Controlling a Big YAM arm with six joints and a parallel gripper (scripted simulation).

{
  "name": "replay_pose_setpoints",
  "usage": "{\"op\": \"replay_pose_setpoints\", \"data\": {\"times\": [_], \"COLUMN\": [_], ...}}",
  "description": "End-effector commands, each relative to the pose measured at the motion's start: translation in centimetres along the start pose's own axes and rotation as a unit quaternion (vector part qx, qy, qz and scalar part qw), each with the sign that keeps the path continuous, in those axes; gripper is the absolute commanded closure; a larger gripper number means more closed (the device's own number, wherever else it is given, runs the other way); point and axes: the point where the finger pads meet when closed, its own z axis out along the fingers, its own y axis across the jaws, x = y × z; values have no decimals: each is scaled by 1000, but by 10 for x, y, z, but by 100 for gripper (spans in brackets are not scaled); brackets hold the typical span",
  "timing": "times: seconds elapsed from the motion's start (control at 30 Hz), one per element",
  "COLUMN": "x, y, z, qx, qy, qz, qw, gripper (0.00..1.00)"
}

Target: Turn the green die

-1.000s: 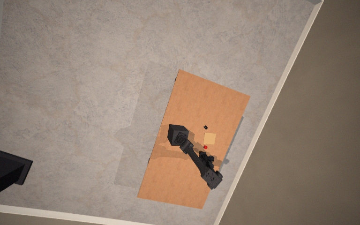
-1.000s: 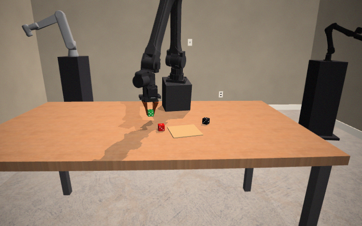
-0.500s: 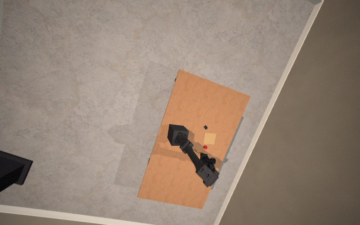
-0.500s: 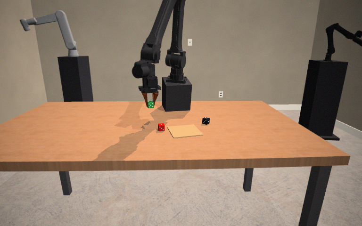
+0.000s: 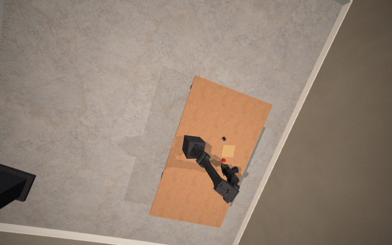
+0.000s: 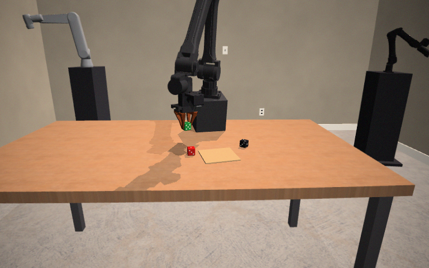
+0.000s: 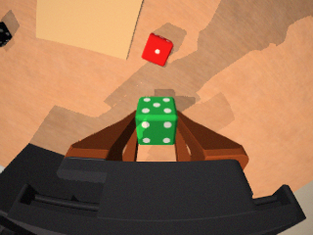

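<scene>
The arm rises from its black base block (image 6: 218,116) at the far side of the worktop (image 6: 94,164), folds sharply overhead, and comes back down with the wrist pointing at the surface. The end effector (image 6: 187,123) hangs above the worktop, its brown fingers clamped on the green die (image 6: 187,125), one on each side. The green die is held clear of the surface, above and behind the red die (image 6: 190,151). In the wrist view its near face shows four pips.

The red die rests on the worktop just beside the left edge of the mat (image 6: 219,155), not on it. The black die (image 6: 243,143) sits on the worktop near the mat's far right corner, apart from it. The mat lies flat.
</scene>
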Motion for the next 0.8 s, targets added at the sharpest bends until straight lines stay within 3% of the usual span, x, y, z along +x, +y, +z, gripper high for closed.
{"op": "replay_pose_setpoints", "data": {"times": [0.0,0.23,0.4,0.47,0.53,0.6,0.77], "x": [-24,-52,-74,-74,-86,-90,-109], "y": [-8,9,24,24,34,37,54], "z": [-4,-2,-1,-1,0,0,1], "qx": [6,6,7,7,8,8,8], "qy": [-7,-7,-7,-7,-7,-7,-8], "qz": [-81,-208,-308,-308,-365,-384,-468], "qw": [997,978,951,951,931,923,884], "gripper": [75,75,75,75,75,75,75]}}
